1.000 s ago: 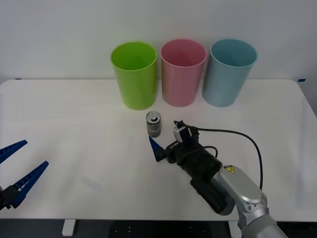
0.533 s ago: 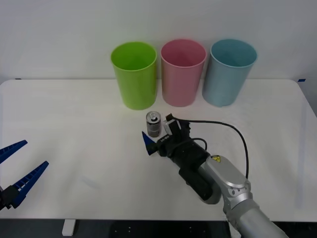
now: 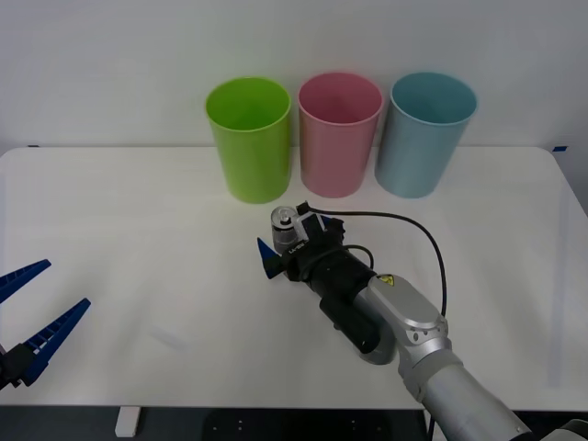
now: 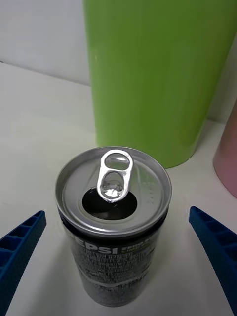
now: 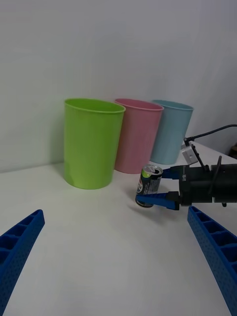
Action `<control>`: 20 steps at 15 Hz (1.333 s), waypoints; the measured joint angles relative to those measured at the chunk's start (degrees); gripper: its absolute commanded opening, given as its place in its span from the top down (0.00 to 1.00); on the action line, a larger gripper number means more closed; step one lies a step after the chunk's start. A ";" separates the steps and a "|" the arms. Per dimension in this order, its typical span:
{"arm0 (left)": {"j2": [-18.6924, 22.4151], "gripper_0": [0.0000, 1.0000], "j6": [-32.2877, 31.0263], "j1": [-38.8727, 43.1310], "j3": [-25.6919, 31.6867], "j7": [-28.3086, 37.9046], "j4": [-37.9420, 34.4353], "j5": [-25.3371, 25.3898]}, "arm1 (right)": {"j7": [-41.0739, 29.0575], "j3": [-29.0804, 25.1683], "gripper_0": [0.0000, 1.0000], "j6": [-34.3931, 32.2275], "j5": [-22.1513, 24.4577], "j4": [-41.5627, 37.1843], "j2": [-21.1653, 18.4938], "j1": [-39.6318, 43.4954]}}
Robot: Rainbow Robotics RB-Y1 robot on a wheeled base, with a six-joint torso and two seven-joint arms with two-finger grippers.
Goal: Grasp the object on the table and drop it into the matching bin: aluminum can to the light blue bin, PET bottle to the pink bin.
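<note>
Listing from the left: left hand point(image 3: 32, 326), blue ribbed fingers spread wide, parked high above the near left edge of the white tabletop point(image 3: 119, 230), holding nothing, well apart from the work. Lime green bin point(image 3: 249, 138), upright at the back, first in a row of three; not called for by the task. Aluminum can point(image 3: 286, 224), small, dark, shiny pull-tab top with the mouth open, marked "PEPSI" on the side in the right wrist view, standing upright on the tabletop just in front of the gap between green and pink bins. Right hand point(image 3: 287, 241), fingers open wide; over the last second it has advanced from short of the can to a position with one blue finger on either side of it, as the left wrist view and the right wrist view both bear out. No finger appears to touch the can yet. Judgement: the approach is all but done and closing on the can is the next call; the can is light and could tip if one finger arrives first. Pink bin point(image 3: 339, 134), upright, middle of the row; for PET bottles, so not wanted here. Light blue bin point(image 3: 425, 134), upright, rightmost in the row, the can's destination, behind and to the right of the grasp point.
</note>
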 measured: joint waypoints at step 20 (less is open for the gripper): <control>0.00 0.00 0.00 0.00 0.00 0.00 0.00 0.00 | -2.39 -0.19 1.00 -4.02 -2.74 -3.17 -3.55 0.34</control>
